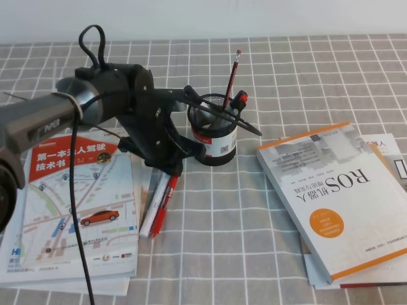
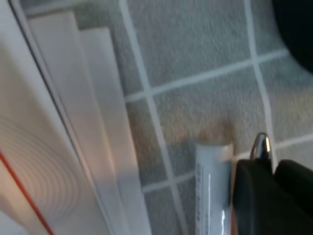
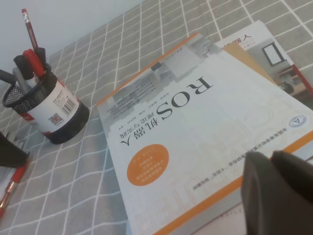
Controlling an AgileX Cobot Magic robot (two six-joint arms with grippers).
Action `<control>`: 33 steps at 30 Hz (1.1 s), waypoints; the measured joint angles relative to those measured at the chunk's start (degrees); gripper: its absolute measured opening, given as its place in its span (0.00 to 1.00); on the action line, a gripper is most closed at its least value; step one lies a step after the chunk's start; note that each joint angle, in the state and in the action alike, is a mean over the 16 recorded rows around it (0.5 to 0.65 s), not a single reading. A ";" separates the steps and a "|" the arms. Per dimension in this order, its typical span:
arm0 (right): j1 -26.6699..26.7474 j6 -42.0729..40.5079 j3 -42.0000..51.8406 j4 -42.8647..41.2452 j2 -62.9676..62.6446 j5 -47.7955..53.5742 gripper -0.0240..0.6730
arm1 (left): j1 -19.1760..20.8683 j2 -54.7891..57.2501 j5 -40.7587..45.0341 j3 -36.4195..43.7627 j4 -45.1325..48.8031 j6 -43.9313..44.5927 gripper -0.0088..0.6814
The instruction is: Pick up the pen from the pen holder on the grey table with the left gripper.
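Pen [image 1: 165,198] lies on grey table [image 1: 254,229] left of centre, touching white marker [image 1: 152,206], outside pen holder [image 1: 213,136]. Left gripper [image 1: 170,166] pinched on its top end, I judge. Lift straight and slow, leaving marker behind.

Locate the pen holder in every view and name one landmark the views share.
Exterior high: pen holder stands centre, just right of the left pincer.
Left wrist: not in it.
Right wrist: pen holder at left edge.
Shared landmark: the ROS book, right of the holder.
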 joint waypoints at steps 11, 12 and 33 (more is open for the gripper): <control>0.00 0.00 0.00 0.00 0.00 0.00 0.02 | 0.54 0.02 -1.89 0.00 0.78 -4.19 0.07; 0.00 0.00 0.00 0.00 0.00 0.00 0.02 | 0.60 0.02 -1.77 0.00 0.78 -4.21 0.08; 0.00 0.00 0.00 0.00 0.00 0.00 0.02 | 0.78 -14.59 1.63 0.03 1.44 2.22 0.40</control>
